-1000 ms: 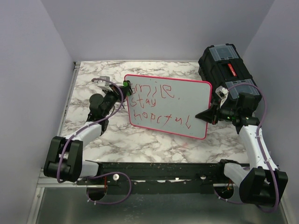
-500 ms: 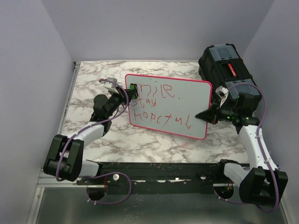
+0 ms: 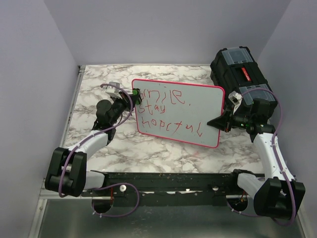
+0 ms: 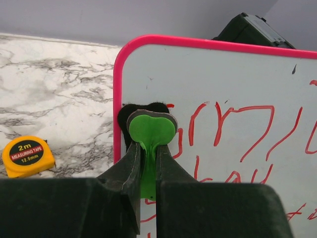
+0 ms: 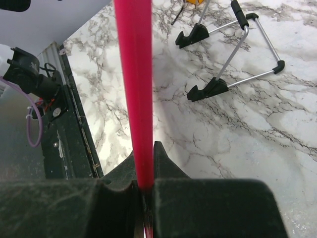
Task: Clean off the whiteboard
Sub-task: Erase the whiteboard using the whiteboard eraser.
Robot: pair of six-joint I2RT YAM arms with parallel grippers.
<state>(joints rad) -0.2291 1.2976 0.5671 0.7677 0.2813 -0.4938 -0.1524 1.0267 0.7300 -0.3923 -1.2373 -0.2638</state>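
Observation:
The whiteboard [image 3: 181, 111] stands tilted in the middle of the table, pink-rimmed, with red handwriting across it. My left gripper [image 3: 134, 93] is shut on a green eraser [image 4: 151, 130] and presses its black felt pad against the board's upper left corner [image 4: 223, 94], just inside the rim and beside the first red letters. My right gripper [image 3: 220, 121] is shut on the board's right edge. In the right wrist view the pink rim [image 5: 133, 74] runs between my two fingers [image 5: 166, 163].
A black toolbox [image 3: 240, 69] stands at the back right, close behind the right arm. A yellow tape measure [image 4: 27, 156] lies on the marble left of the board. The board's wire stand with black feet [image 5: 233, 54] rests on the table behind it.
My left gripper slid the eraser right onto the board's first letters, then back left to the top left corner. The right gripper and the board have not moved.

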